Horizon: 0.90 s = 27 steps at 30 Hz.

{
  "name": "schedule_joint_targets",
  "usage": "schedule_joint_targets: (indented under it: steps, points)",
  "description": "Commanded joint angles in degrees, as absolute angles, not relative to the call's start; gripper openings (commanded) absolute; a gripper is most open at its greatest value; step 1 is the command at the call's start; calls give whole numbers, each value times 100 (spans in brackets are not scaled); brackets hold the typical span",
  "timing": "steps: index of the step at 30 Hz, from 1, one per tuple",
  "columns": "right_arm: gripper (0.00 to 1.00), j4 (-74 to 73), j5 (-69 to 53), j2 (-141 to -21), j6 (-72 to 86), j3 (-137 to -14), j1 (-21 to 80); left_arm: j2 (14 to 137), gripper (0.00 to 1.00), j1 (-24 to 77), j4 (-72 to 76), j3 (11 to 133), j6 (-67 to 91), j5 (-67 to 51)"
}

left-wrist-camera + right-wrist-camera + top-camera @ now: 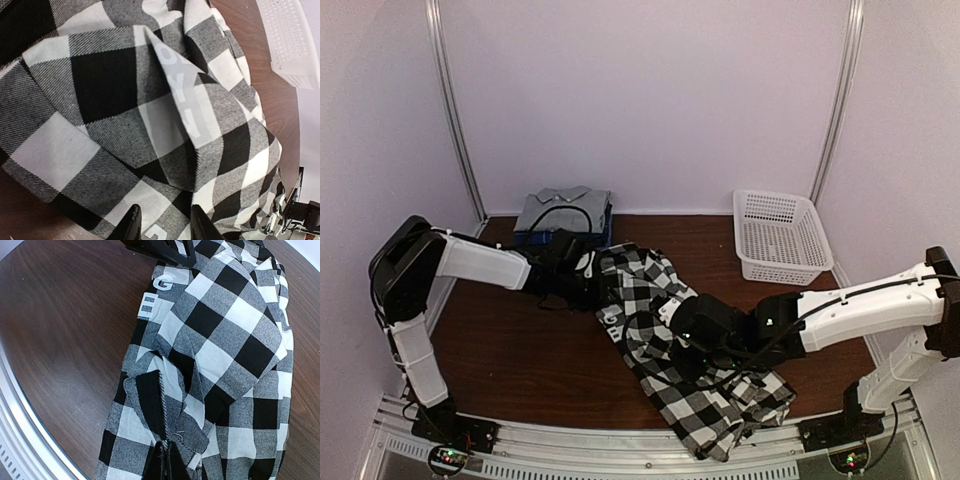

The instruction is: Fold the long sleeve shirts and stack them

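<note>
The black-and-white check shirt (660, 330) lies crumpled in a long diagonal across the table's middle. My left gripper (588, 278) is at its far left end; in the left wrist view (165, 226) the fingers are apart with the cloth (115, 115) lying under them. My right gripper (692, 335) is at the shirt's middle; in the right wrist view (170, 462) it is shut on a raised fold of the check cloth (225, 340). A folded grey shirt (565, 208) lies on a dark blue one (532, 238) at the back left.
A white lattice basket (782, 236) stands at the back right and shows in the left wrist view (290, 40). The metal rail (620, 445) runs along the near edge, close to the shirt's lower end. Bare brown table (65, 315) lies left of the shirt.
</note>
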<state>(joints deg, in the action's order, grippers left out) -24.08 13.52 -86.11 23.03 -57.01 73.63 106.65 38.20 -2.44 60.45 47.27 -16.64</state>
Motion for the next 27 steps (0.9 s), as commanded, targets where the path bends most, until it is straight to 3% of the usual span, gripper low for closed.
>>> schedule_joint_targets:
  steps: [1,4,7,19,21,27]
  points:
    - [0,-2260,1364,-8621,2482,-5625,7418,10356,37,3797,524,5900,4895,-1905]
    - [0,-2268,1378,-8656,2512,-5616,7428,10412,44,3797,678,5996,4945,-1948]
    - [0,-2259,1388,-8665,2547,-5592,7427,10688,45,3797,548,6312,4890,-1902]
    - [0,-2254,1406,-8606,2645,-5434,7455,11588,39,3797,216,7254,4865,-1870]
    - [0,-2254,1418,-8599,2654,-5424,7462,11621,34,3797,220,7276,4869,-1873]
    - [0,-2338,1465,-8675,2628,-5431,7507,11617,6,3790,101,7409,4829,-1772]
